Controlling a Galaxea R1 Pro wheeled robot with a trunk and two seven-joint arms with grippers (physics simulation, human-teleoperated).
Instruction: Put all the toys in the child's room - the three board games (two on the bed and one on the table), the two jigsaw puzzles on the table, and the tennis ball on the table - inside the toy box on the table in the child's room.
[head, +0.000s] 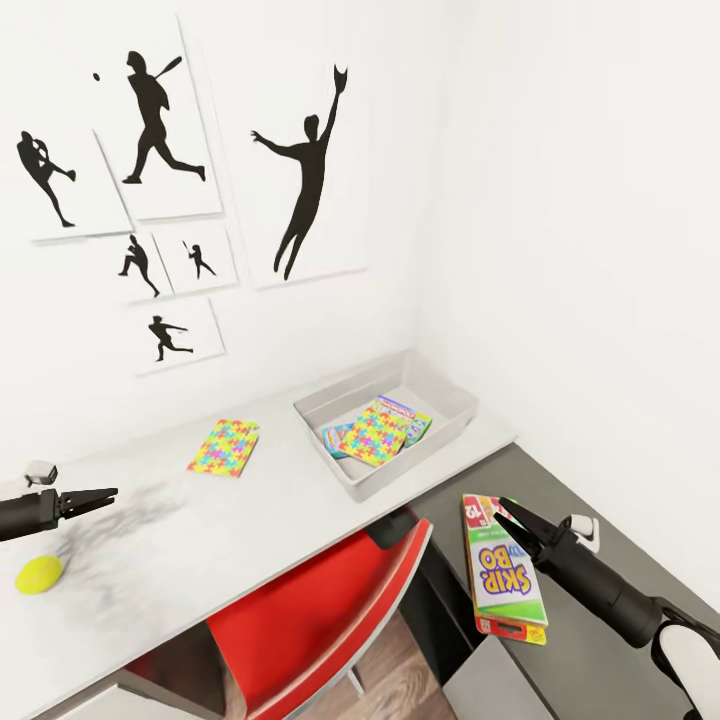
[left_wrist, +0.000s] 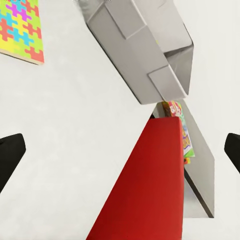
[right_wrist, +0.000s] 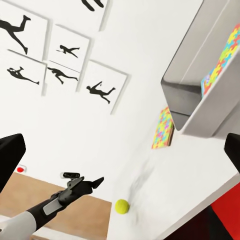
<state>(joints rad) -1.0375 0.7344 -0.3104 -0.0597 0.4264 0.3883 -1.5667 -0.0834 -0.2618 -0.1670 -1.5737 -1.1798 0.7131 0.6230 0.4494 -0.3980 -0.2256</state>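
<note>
White table (head: 250, 520) runs along the wall: near end, yellow-green ball (head: 38, 574) under the left gripper (head: 108, 493), open and empty; right gripper (head: 503, 508) spread over the SKIP-BO box (head: 505, 580); farther, one bright puzzle (head: 224, 446), then grey toy box (head: 450, 395) holding another

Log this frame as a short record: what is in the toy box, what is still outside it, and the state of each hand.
toy box: on the table, holds one jigsaw puzzle lying over other flat printed items
outside, table: second jigsaw puzzle; tennis ball near the table's left end
outside, other: SKIP-BO box on a grey surface beside the table
left hand: above the table near the ball, holding nothing; wrist view shows fingers apart
right hand: over the SKIP-BO box; contact unclear
red chair: at the table
</note>
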